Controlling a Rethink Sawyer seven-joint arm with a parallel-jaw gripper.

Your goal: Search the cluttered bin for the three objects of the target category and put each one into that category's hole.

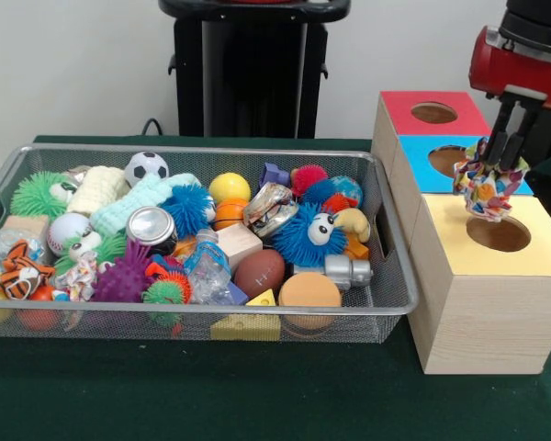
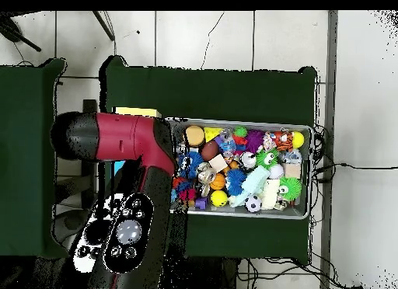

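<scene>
A delivery step is judged to be in hand: a crumpled, multicoloured cloth item [image 1: 478, 187] is held in the jaws of the gripper [image 1: 498, 163], which are closed narrowly on its top. In the front view the item hangs over the boundary between the blue-topped box [image 1: 421, 175] and the yellow-topped box [image 1: 523, 266], just above and beside the yellow box's hole [image 1: 499, 233]. Which hole is the target cannot be told from the pictures. The next move is judged to call for centring the item over the proper hole, lowering it a little, and then parting the jaws so that the cloth falls through without catching on the rim.

The arm is seen coming down from the upper right of the front view, its red wrist above the boxes and the gripper pointing downward. In the overhead view the boxes are largely hidden under the arm. The wire bin [image 1: 386, 303] on the green worktop is still full of toys, so further searching is judged to remain
</scene>
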